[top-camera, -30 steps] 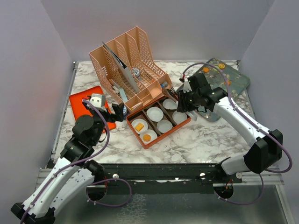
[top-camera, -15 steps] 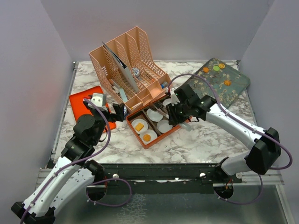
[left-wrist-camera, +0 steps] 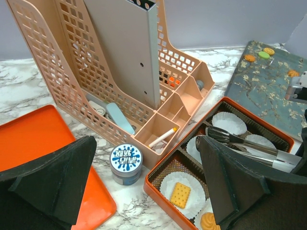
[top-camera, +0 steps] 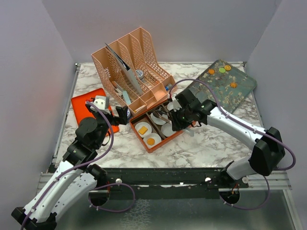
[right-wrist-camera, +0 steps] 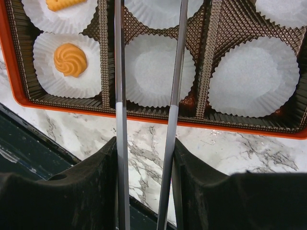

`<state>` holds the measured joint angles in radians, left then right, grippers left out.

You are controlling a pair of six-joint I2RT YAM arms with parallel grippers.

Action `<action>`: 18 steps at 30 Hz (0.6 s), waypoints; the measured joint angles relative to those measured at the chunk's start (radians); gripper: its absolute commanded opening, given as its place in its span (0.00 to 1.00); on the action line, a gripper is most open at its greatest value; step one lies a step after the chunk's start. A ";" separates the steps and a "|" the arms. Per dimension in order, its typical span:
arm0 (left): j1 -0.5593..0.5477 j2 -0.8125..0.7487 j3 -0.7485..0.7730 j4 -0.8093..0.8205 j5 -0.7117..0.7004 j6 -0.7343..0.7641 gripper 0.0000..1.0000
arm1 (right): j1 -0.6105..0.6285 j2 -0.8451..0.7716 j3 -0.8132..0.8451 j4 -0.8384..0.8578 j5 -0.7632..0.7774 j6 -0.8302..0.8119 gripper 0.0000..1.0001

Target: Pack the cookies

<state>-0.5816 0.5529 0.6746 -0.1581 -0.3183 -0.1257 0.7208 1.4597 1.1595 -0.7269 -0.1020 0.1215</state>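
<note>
My right gripper (top-camera: 175, 118) (right-wrist-camera: 145, 143) is shut on metal tongs (right-wrist-camera: 119, 72) (left-wrist-camera: 249, 146), whose arms reach over the white paper cups of the orange box (top-camera: 165, 143) (right-wrist-camera: 240, 129). I cannot tell whether the tong tips hold anything. Two cookies lie in cups at the box's near left end: a square one (top-camera: 142, 129) (left-wrist-camera: 181, 194) and an orange swirl (top-camera: 150, 141) (right-wrist-camera: 70, 59). Several more cookies, orange (top-camera: 211, 71) and one green (top-camera: 222, 70) (left-wrist-camera: 264, 54), sit on the floral board (top-camera: 225, 88) at the back right. My left gripper (top-camera: 109, 114) (left-wrist-camera: 145, 141) stands open left of the box.
A peach desk organizer (top-camera: 132, 67) (left-wrist-camera: 96, 72) stands behind the box. An orange tray (top-camera: 81, 105) (left-wrist-camera: 33, 139) lies at the left, under my left gripper. A small blue-and-white tin (left-wrist-camera: 126, 163) stands between tray and box.
My right arm has carried the tongs leftward, from the box's right end to over its middle cups. The left arm has not moved.
</note>
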 measured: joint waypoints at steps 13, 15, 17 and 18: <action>0.000 0.000 0.000 0.000 0.000 0.000 0.99 | 0.000 0.066 -0.017 0.046 0.000 -0.010 0.32; 0.000 0.000 0.000 0.000 0.000 0.000 0.99 | 0.000 0.071 -0.017 0.046 0.001 -0.010 0.35; 0.000 0.000 0.000 0.000 0.000 0.000 0.99 | 0.000 0.072 -0.017 0.045 0.001 -0.010 0.38; 0.000 0.000 0.000 0.000 0.000 0.000 0.99 | 0.000 0.072 -0.017 0.045 0.002 -0.010 0.38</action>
<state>-0.5816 0.5529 0.6746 -0.1581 -0.3183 -0.1257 0.7208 1.5318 1.1423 -0.6815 -0.1005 0.1112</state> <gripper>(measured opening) 0.988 0.425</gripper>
